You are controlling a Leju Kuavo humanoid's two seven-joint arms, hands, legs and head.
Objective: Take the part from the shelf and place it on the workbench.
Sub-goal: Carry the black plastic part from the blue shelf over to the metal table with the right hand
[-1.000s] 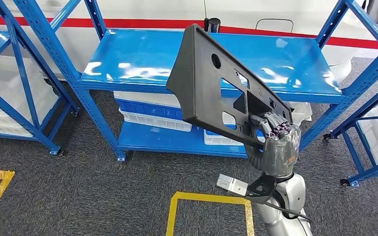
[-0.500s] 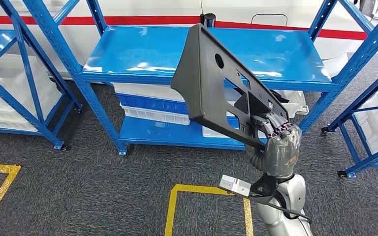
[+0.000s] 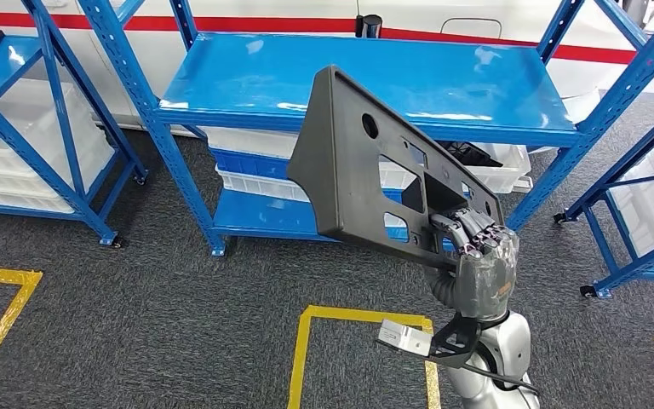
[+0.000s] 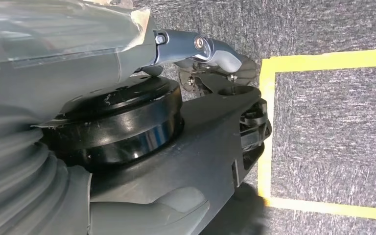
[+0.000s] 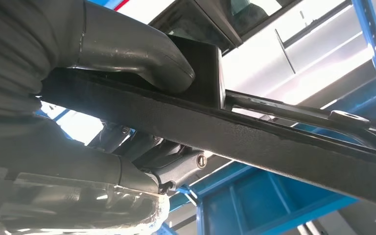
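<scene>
Head view: the right hand [image 3: 474,256] grips the lower corner of the part [image 3: 366,183], a flat dark grey plastic panel with several cut-outs. Fingers curl over its lower edge. The panel stands tilted, raised in the air in front of the blue shelf [image 3: 324,81], clear of the shelf board. Below that board, white bins [image 3: 260,183] sit on the lower level of the shelf. A yellow tape square [image 3: 306,341] marks the grey carpet in front of the shelf, just beside the right forearm. A second blue rack [image 3: 25,128] stands to the left of the shelf, a third [image 3: 639,170] to its right.

Left wrist view: the left hand [image 4: 196,49] hangs over the carpet near a yellow tape line [image 4: 267,127]. Cannot tell whether its other fingers are spread or curled; only one stretched-out jointed finger, the thumb and the cover show.

Right wrist view: the thick grey thumb [image 5: 142,51] presses on one face of the panel's edge, darker fingers [image 5: 147,161] clamp the other face. Blue shelf frame lies behind.
</scene>
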